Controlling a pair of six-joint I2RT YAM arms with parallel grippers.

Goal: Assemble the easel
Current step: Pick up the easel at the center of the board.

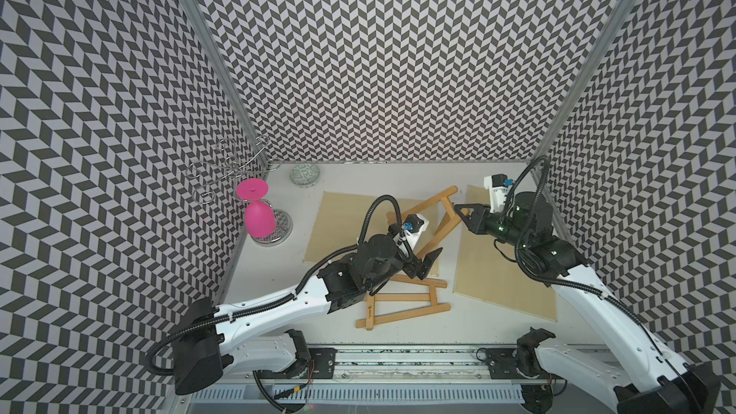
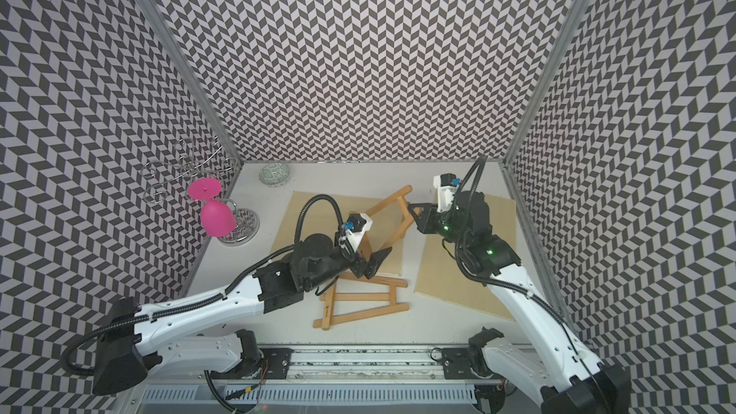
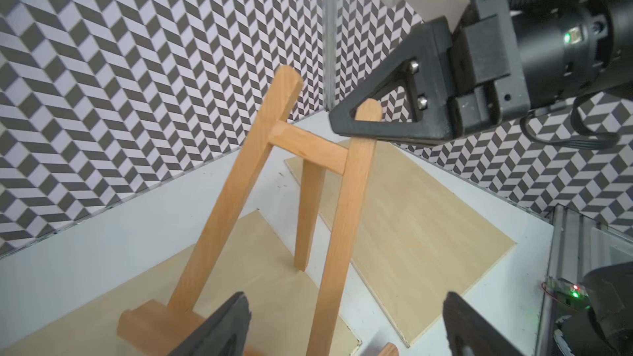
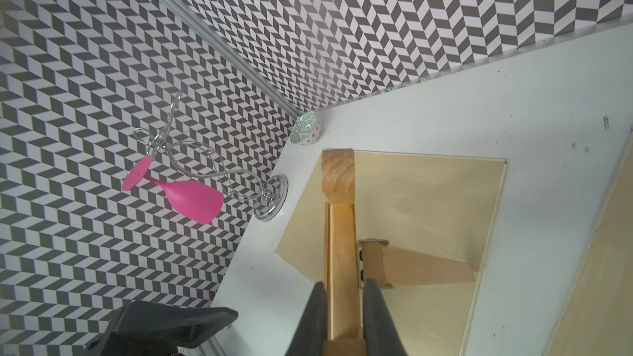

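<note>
A small wooden easel [image 1: 434,203] is held tilted in the air above the left plywood board [image 1: 346,217], with its rear leg [image 3: 308,214] swung out. My right gripper [image 1: 462,211] is shut on the top end of one upright; in the right wrist view the wooden bar [image 4: 342,234] is pinched between both fingers [image 4: 315,309]. My left gripper [image 1: 428,262] is open at the easel, nearly as high as the right one. The same upright [image 3: 342,220] passes between its spread fingers [image 3: 219,330] without touching them. A second wooden easel [image 1: 406,310] lies flat on the table in front.
A second plywood board [image 1: 502,272] lies at the right under the right arm. At the back left stand a wire rack [image 1: 227,169] with a pink glass [image 1: 259,221] hanging from it, and a patterned bowl [image 1: 306,175]. Patterned walls close in three sides.
</note>
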